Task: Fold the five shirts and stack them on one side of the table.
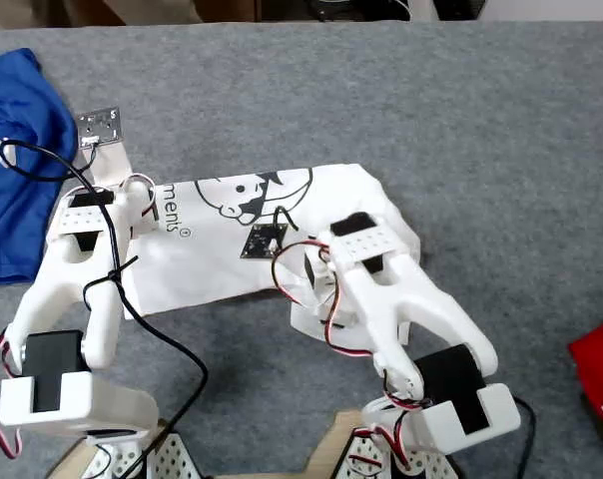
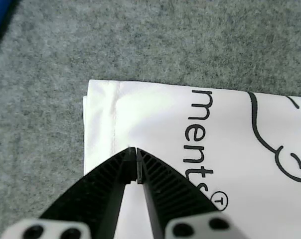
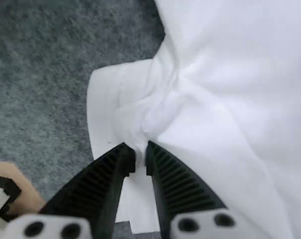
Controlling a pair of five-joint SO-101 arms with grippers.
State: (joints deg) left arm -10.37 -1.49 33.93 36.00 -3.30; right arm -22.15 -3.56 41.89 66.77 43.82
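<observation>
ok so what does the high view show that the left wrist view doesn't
High view adds the red cloth and the right arm. Left wrist view adds how the left gripper is shut on the white shirt near its folded edge. Both share the printed white shirt, the blue shirt and the grey table.

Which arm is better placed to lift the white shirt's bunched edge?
Right: the right end effector pinches puckered fabric of the white shirt; the left end effector sits shut at its flat edge.
</observation>
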